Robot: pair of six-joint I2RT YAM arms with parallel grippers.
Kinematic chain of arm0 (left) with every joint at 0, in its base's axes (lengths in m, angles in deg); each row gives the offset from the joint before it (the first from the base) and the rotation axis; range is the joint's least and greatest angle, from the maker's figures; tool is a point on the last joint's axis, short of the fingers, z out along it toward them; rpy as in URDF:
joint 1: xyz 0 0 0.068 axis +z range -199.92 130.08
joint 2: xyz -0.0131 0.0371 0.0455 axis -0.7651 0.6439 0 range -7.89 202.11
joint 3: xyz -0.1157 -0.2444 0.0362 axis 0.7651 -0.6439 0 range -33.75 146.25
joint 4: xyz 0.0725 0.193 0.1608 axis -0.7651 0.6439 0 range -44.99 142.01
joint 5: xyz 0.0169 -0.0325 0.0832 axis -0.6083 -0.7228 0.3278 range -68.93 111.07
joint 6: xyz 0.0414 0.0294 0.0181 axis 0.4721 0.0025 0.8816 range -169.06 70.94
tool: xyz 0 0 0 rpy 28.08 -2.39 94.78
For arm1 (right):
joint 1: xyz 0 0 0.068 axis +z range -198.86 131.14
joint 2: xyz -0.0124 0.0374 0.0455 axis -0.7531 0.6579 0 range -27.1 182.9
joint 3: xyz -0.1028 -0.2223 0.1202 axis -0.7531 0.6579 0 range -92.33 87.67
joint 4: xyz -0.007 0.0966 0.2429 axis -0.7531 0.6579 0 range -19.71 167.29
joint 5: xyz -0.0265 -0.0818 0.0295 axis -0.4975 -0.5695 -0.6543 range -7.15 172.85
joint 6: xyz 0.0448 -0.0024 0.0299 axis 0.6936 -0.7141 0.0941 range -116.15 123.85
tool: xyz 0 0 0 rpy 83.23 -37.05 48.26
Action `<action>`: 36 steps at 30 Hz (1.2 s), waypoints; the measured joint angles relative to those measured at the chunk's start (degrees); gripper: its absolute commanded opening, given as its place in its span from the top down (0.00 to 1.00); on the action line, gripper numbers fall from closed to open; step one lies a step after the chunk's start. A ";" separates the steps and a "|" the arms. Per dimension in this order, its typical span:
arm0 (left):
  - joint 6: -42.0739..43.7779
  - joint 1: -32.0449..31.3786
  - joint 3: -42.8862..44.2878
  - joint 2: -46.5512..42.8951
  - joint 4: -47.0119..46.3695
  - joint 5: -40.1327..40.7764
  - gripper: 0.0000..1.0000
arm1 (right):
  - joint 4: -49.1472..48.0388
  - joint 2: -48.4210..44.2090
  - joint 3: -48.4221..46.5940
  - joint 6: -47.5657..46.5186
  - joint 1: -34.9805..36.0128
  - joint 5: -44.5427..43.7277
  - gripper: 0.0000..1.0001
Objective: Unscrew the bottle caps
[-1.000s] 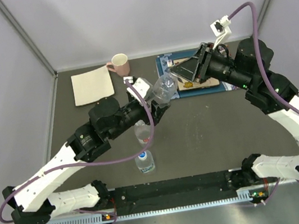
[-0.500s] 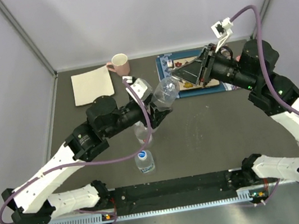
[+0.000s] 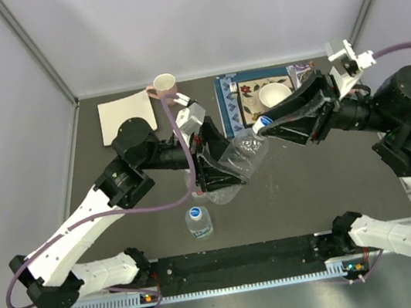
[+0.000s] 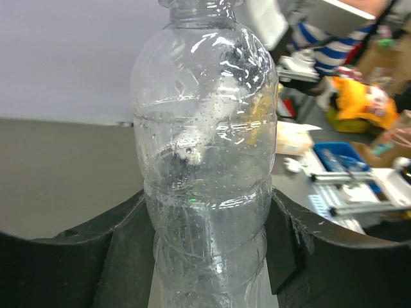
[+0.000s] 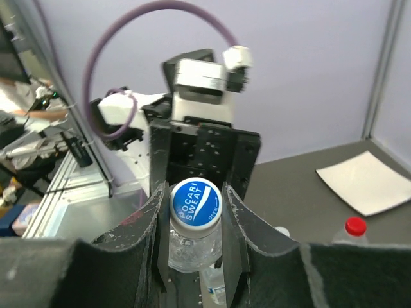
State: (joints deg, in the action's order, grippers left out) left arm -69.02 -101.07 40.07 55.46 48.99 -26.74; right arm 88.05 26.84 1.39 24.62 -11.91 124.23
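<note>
Bystanders at the far edge of a dark grey table (image 3: 312,184)

A pink mug (image 3: 165,88) stands upright near the back wall, its pale inside showing. Just beside it, to the left, a cream sheet (image 3: 127,116) lies flat. To the right of the mug lies a blue-bordered mat (image 3: 228,107) with a flowered centre, and a white bowl (image 3: 275,94) sits on it. Pale lilac walls (image 3: 191,15) enclose the table.

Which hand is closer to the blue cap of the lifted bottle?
Right. The right hand pinches the blue cap between its fingers; the left hand grips the bottle lower, around its body.
</note>
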 measured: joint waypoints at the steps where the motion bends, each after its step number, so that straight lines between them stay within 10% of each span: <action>1: -1.92 0.46 -0.02 0.70 -2.14 -2.95 0.60 | -0.63 -0.42 0.04 -0.76 0.00 1.40 1.00; 15: -24.02 0.83 -5.01 4.72 -27.52 -23.19 0.55 | -8.44 -4.63 5.29 -8.90 0.04 20.09 1.00; 19: -25.38 0.90 -5.09 4.83 -28.15 -24.33 0.47 | -8.90 -4.55 5.62 -10.08 0.04 21.90 0.26; 22: -21.38 1.11 -4.50 4.37 -26.64 -22.27 0.47 | -5.25 -4.46 6.12 -9.68 -0.02 22.88 0.03; 36: 7.65 0.11 1.07 -2.62 0.31 11.21 0.52 | 0.74 -5.05 0.92 1.73 -0.11 -3.78 0.01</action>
State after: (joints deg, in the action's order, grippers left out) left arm -61.37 -100.96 41.14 52.84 49.30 -15.53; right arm 88.80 21.79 2.31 26.35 -12.02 120.45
